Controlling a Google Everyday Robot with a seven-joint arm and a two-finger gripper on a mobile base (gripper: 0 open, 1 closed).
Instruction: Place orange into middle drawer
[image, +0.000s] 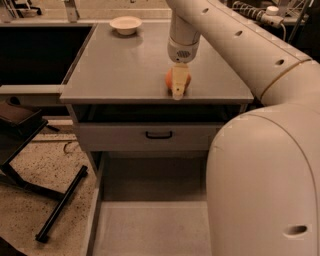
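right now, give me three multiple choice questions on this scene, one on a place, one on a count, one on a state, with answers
1. Where is the orange?
A. on the floor
B. on the cabinet top, near its front edge
C. in a sink

2. How many bowls stand on the top?
A. none
B. one
C. three

3. The middle drawer is:
A. pulled out
B. shut
C. taken off

Answers:
1 B: the orange sits on the top, with the pincer right at it.
2 B: a single white bowl stands at the back.
3 A: its tray juts forward below the handled front.
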